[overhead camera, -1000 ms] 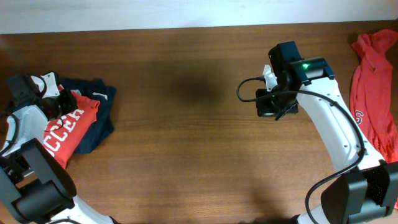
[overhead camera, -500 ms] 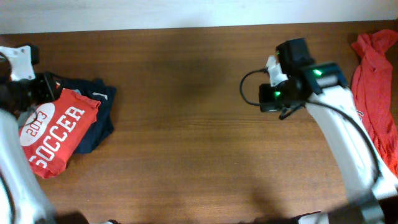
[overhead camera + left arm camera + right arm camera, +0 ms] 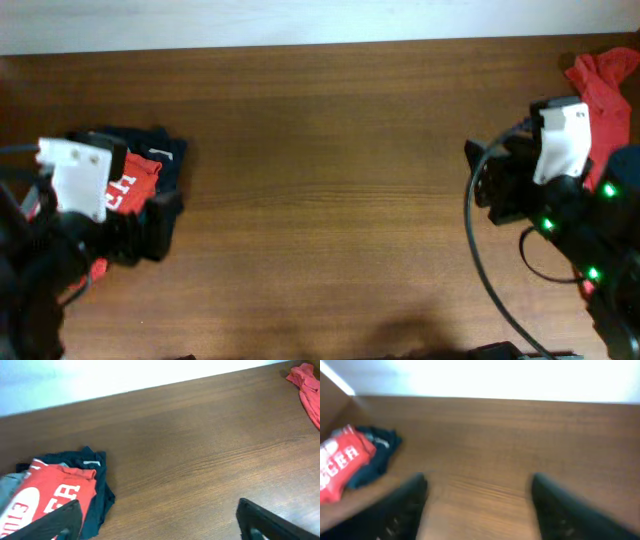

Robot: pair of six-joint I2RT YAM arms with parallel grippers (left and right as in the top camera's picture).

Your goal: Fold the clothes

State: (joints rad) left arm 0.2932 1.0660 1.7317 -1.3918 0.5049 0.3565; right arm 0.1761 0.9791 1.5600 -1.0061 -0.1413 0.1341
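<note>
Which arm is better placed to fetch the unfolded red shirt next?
Right. The crumpled red shirt lies at the right edge of the table, close to the right gripper, which is open and empty. The left gripper, also open, is at the far end by the folded shirt.

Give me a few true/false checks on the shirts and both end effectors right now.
1. The folded red T-shirt lies on a dark navy garment. True.
2. The left end effector is shut on that shirt. False: it is open and holds nothing.
3. A crumpled red T-shirt lies on the robot's right side. True.
4. The right end effector grips a garment. False: it is open and empty.
</note>
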